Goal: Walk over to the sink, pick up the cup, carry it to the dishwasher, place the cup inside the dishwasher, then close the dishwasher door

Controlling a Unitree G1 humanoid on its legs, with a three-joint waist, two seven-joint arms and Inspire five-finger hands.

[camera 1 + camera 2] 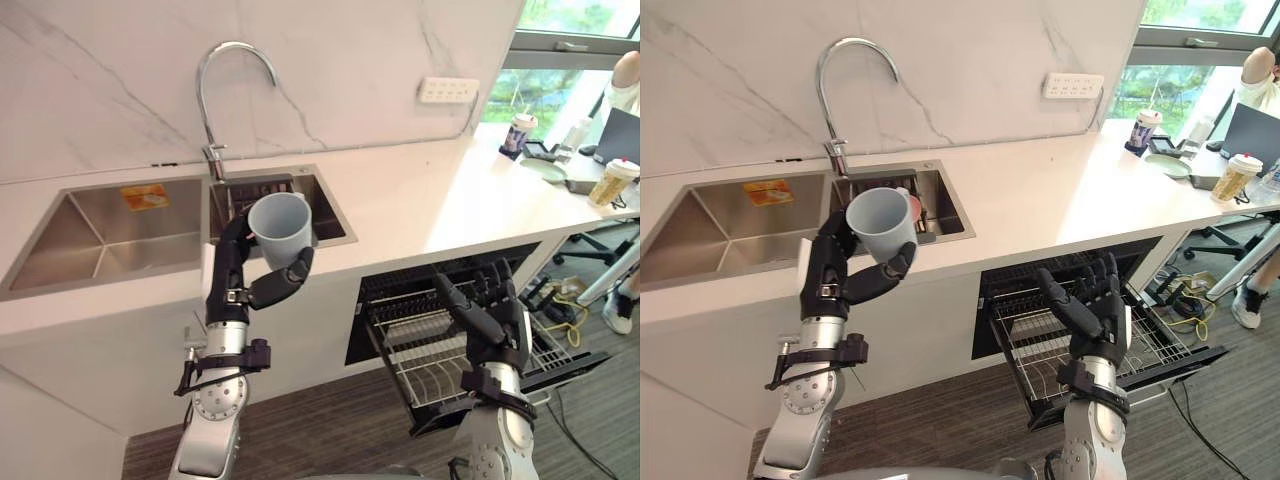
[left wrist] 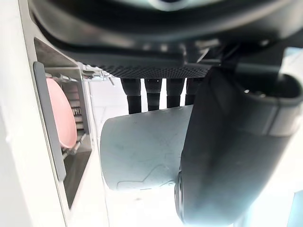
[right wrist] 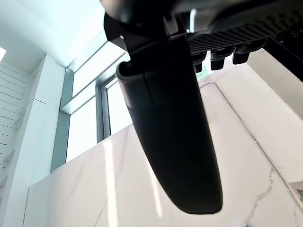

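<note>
Here left hand (image 1: 238, 275) raised, gripping cup (image 1: 280, 228); right hand (image 1: 492, 312) upright, spread.

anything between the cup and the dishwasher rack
Only the open right robot hand, raised over the wire dishwasher rack. Otherwise nothing visible lies between that rack and the pale grey plastic cup in the left robot hand.

One grey cup (image 1: 280, 228) up there, and two hands: left hand (image 1: 232, 266), right hand (image 1: 497, 325). Two basins in the sink, left basin (image 1: 100, 232), right basin (image 1: 326, 214), under one tap (image 1: 225, 80). One dishwasher rack (image 1: 430, 360), one wall socket (image 1: 448, 90), and two takeaway drinks on the desk (image 1: 420, 190): purple drink (image 1: 520, 130), pale drink (image 1: 612, 183)
</note>
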